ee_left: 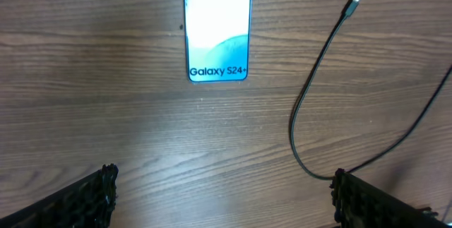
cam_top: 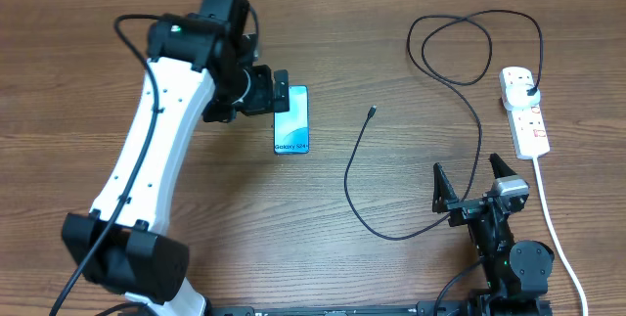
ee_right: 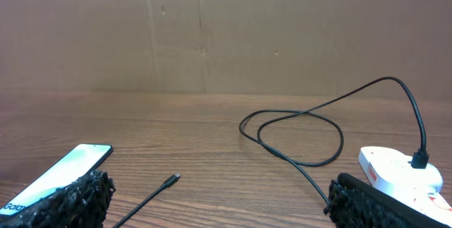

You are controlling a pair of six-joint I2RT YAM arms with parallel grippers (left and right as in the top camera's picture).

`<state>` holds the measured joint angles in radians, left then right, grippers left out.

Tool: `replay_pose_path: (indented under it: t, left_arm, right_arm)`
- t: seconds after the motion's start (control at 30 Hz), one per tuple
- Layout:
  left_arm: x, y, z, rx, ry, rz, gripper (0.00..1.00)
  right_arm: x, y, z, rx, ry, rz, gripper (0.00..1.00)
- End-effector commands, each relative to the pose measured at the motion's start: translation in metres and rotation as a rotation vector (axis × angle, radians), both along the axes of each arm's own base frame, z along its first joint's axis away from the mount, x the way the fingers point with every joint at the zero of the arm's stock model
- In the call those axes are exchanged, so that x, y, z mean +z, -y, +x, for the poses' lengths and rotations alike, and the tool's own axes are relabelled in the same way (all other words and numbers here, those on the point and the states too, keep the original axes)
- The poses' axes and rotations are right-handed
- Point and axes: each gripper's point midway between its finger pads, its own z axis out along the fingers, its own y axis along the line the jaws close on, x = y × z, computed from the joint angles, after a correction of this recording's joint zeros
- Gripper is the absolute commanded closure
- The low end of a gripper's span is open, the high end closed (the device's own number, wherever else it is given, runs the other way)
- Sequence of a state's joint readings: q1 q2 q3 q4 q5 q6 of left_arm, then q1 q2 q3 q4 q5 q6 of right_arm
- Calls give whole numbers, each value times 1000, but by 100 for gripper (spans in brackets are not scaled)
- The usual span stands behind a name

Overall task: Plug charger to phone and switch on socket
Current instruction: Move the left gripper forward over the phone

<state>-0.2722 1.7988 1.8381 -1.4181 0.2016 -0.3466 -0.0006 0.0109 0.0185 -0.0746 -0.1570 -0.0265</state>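
The phone (cam_top: 291, 120) lies flat on the wooden table, screen up, with "Galaxy S24+" at its near end; it also shows in the left wrist view (ee_left: 217, 27) and the right wrist view (ee_right: 67, 171). The charger's black cable (cam_top: 349, 167) loops across the table, its connector tip (cam_top: 373, 112) lying free to the right of the phone, and its black plug (cam_top: 529, 91) sits in a white charger block on the white socket strip (cam_top: 525, 112). My left gripper (cam_top: 279, 93) is open and empty above the phone's far end. My right gripper (cam_top: 471, 181) is open and empty near the front edge.
The socket's thick white cord (cam_top: 553, 218) runs down the right side to the front edge. The cable makes a large loop (cam_top: 460, 52) at the back right. A brown wall (ee_right: 212, 30) stands behind the table.
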Motion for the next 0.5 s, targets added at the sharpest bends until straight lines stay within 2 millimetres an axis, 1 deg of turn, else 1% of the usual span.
replay_pose_path:
  t: [0.0, 0.1, 0.17, 0.27, 0.37, 0.47]
  left_arm:
    - [5, 6, 13, 34, 18, 21, 0]
    - [13, 6, 25, 39, 44, 54, 0]
    - [17, 3, 37, 85, 84, 79, 0]
    - [15, 4, 47, 147, 98, 69, 0]
    - [0, 4, 55, 180, 77, 88, 0]
    - [-28, 6, 65, 195, 31, 112, 0]
  right_arm:
    - [-2, 3, 1, -14, 3, -5, 0]
    - [-2, 3, 1, -14, 3, -5, 0]
    - [-2, 3, 1, -14, 3, -5, 0]
    - [-2, 3, 1, -14, 3, -4, 0]
    - [-2, 3, 1, -14, 3, -5, 0]
    - [-2, 3, 1, -14, 3, -5, 0]
